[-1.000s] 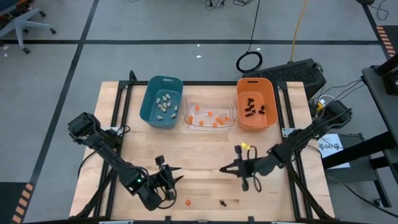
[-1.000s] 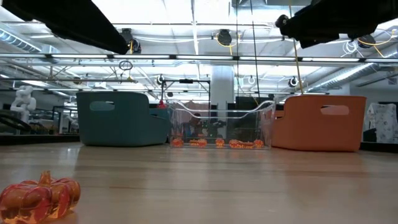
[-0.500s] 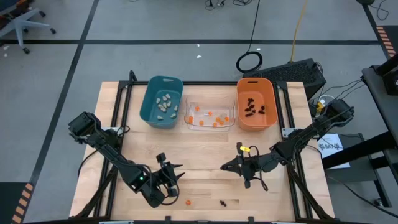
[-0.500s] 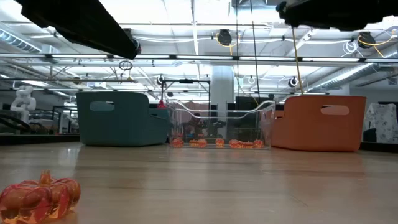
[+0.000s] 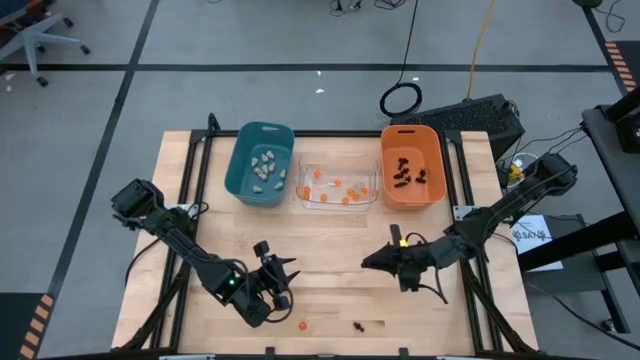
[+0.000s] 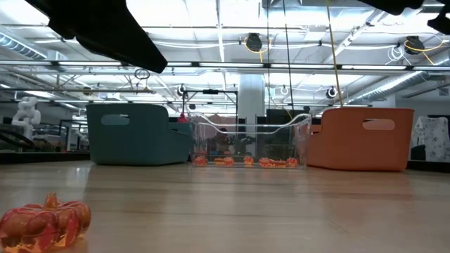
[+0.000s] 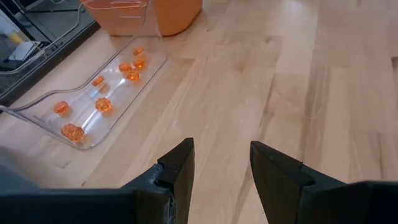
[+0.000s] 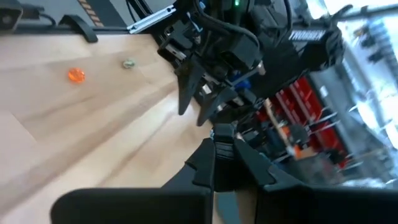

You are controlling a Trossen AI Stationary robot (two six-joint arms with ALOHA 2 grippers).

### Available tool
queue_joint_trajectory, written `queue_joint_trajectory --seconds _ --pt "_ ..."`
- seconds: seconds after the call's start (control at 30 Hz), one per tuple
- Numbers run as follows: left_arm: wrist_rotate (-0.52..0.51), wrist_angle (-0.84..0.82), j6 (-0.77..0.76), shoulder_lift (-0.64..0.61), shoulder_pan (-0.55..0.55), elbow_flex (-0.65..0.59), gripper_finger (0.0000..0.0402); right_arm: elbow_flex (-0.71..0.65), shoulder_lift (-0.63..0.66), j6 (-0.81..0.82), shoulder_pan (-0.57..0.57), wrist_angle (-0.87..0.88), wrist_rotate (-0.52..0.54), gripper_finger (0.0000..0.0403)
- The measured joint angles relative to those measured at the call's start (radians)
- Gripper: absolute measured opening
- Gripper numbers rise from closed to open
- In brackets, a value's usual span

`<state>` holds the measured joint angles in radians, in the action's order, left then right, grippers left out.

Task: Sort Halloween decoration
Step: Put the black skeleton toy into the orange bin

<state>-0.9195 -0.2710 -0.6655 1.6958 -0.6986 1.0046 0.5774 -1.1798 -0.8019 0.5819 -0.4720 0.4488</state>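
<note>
An orange trinket [image 5: 303, 325] and a black one [image 5: 358, 325] lie on the wood near the table's front edge; the orange one also shows close up in the low view [image 6: 46, 221]. My left gripper [image 5: 285, 272] hovers open above the table to the left of them, with nothing between its fingers [image 7: 221, 168]. My right gripper [image 5: 367, 262] hangs shut above the table's middle, its tips [image 8: 222, 138] pointing toward the left arm; nothing shows between them. The teal bin [image 5: 260, 163] holds pale lumps, the clear bin [image 5: 337, 185] orange ones, and the orange bin [image 5: 411, 166] black ones.
The three bins stand side by side along the far edge. Bare wood lies between them and the grippers. A black frame rail [image 5: 190, 200] runs along the table's left side and another along the right. Cables and a dark box [image 5: 480, 115] sit beyond the far right corner.
My right gripper has risen, drawn back a little toward the table's right edge and rolled about its own axis, staying shut. My left gripper has swung slightly toward the table's middle, still open. The trinkets on the table have not moved.
</note>
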Motion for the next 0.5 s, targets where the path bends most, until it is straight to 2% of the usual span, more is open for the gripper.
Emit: queue_joint_trajectory --seconds 0.3,0.5 --pt "0.002 0.000 0.019 0.000 0.003 0.000 0.0154 0.000 0.015 -0.210 0.000 0.004 0.000 0.0016" --pt "0.002 0.000 0.019 0.000 0.003 0.000 0.0154 0.000 0.015 -0.275 0.000 0.006 0.000 0.0016"
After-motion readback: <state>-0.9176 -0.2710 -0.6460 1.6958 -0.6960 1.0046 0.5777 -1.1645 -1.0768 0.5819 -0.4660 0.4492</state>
